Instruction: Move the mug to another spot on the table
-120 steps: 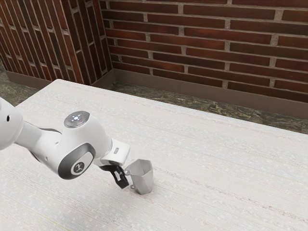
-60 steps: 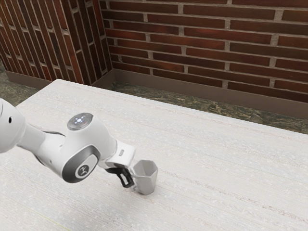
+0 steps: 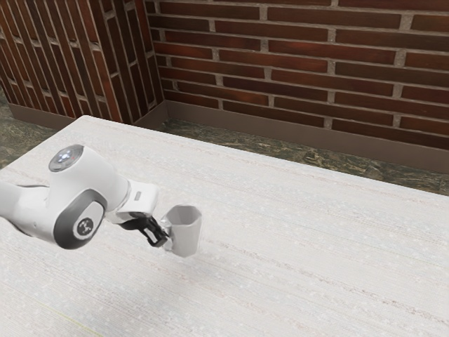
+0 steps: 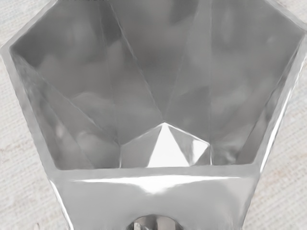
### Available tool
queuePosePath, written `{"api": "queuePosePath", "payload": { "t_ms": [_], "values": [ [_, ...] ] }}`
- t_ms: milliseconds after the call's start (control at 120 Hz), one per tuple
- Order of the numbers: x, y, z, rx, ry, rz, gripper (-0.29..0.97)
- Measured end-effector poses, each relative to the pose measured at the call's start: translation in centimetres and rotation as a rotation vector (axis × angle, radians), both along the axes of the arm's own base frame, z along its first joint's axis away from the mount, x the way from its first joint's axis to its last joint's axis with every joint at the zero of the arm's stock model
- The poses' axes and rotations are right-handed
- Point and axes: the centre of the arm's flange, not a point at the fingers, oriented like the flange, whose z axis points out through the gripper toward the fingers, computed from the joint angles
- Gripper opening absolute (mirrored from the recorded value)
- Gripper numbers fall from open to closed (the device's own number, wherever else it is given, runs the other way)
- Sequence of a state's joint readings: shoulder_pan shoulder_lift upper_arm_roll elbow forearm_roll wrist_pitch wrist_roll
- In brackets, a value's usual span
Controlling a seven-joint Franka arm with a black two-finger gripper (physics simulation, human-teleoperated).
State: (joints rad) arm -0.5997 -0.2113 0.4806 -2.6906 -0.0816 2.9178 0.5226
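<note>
My hand (image 3: 158, 234) pinches the mug (image 3: 184, 229) by its handle on the exterior view's left, low over the counter (image 3: 316, 232). I can't tell if its base touches. I'd carry it slow and level so the off-centre grip doesn't let it swing, then lower it until the base sits flat before releasing. Its long axis stands about upright, mouth up toward my wrist camera.

The faceted grey mug (image 4: 96, 86) gapes open under the hand (floor glinting white). Table (image 4: 19, 158) shows at its nine and three o'clock.
</note>
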Motion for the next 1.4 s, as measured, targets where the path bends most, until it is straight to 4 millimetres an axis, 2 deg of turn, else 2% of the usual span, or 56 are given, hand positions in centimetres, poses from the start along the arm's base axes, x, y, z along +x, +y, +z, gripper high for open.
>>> {"api": "queuePosePath", "payload": {
  "t_ms": [142,225,342,533,758,958,1100,1400],
  "values": [
    [-0.8,3.6,-0.7,0.005,0.014,0.057,-0.06],
    [-0.8,5.1,-0.8,0.016,-0.005,0.076,-0.07],
    [-0.3,6.9,-2.2,0.061,-0.045,0.108,-0.07],
    [0.4,8.7,-2.4,0.085,-0.145,0.178,-0.07],
    [1.7,11.0,-4.6,0.093,-0.154,0.347,-0.07],
    [2.8,10.0,-4.9,0.091,-0.171,0.379,-0.07],
    [3.4,10.2,-5.3,0.099,-0.173,0.394,-0.08],
    [4.8,7.6,-6.6,0.098,-0.165,0.370,-0.07]
  ]
}}
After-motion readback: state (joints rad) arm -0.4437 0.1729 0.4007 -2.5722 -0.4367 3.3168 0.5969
